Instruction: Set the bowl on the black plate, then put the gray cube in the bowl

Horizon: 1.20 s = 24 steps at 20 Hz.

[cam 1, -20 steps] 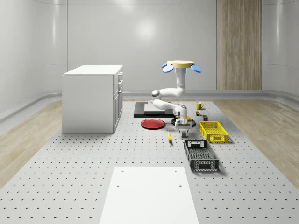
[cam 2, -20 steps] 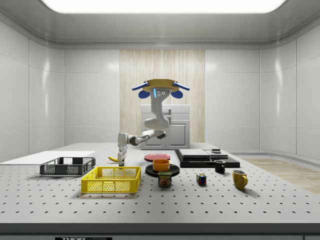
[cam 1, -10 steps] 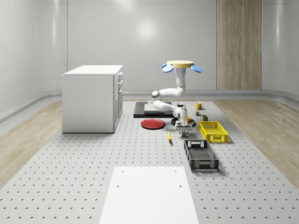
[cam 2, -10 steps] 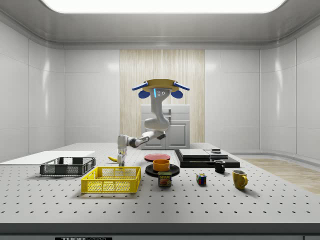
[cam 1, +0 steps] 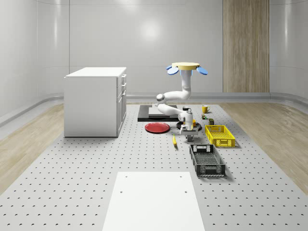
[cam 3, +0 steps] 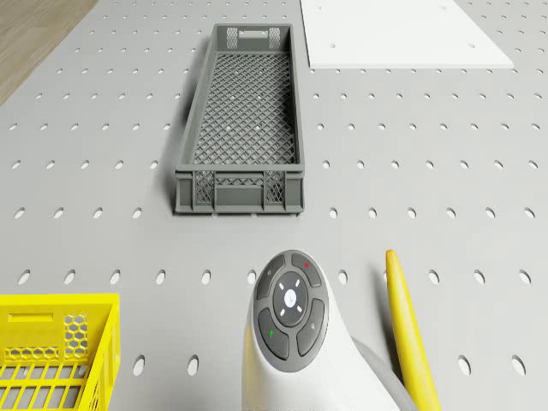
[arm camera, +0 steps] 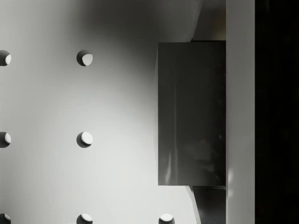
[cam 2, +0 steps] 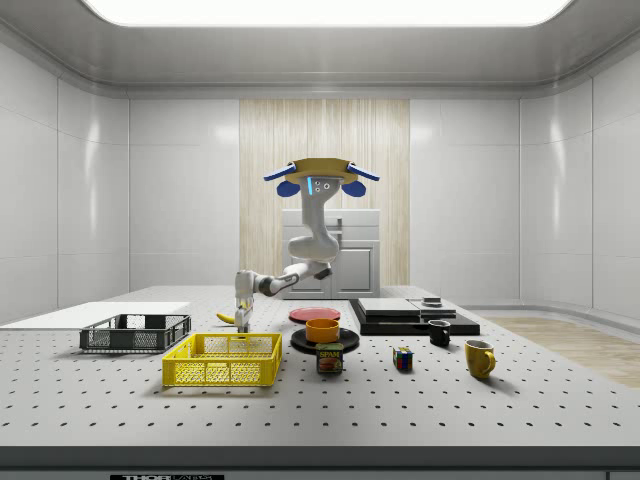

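One risk: with the drone (cam 2: 320, 171) hovering over the black plate (cam 2: 325, 343) that carries the bowl (cam 2: 322, 328), the gripper (cam 2: 241, 322), low beside that plate, knocks the gray cube (arm camera: 191, 112) away (I cannot tell whether it grips it).

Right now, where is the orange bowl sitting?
In the side view the orange bowl sits on the black plate, near the middle of the table, just behind the spam can and to the right of the yellow basket.
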Tool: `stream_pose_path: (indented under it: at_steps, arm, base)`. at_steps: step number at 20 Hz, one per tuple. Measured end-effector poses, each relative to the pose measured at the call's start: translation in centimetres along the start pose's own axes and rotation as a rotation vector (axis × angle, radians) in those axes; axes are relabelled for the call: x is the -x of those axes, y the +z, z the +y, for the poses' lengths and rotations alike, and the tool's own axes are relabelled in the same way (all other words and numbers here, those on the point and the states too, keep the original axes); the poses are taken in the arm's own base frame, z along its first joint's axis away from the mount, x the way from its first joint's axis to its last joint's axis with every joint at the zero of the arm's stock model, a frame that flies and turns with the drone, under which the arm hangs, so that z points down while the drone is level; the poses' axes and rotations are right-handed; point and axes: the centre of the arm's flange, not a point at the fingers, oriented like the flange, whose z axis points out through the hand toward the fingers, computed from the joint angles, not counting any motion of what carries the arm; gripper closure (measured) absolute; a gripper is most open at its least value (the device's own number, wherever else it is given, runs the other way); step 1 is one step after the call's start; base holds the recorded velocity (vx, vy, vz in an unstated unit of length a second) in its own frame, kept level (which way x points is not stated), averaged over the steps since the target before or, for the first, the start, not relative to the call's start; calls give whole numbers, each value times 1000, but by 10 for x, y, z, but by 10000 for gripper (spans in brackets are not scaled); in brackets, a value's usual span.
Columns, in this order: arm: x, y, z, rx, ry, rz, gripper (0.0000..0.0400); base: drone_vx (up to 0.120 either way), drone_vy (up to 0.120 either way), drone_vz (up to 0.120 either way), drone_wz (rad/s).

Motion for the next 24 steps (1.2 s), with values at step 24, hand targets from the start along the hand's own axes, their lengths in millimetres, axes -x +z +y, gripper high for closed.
stream_pose_path:
  at_steps: [24]
  arm:
    - [0, -37, 0, 0, 0, 0, 150]
  base:
    - [-30, 22, 65, 0]
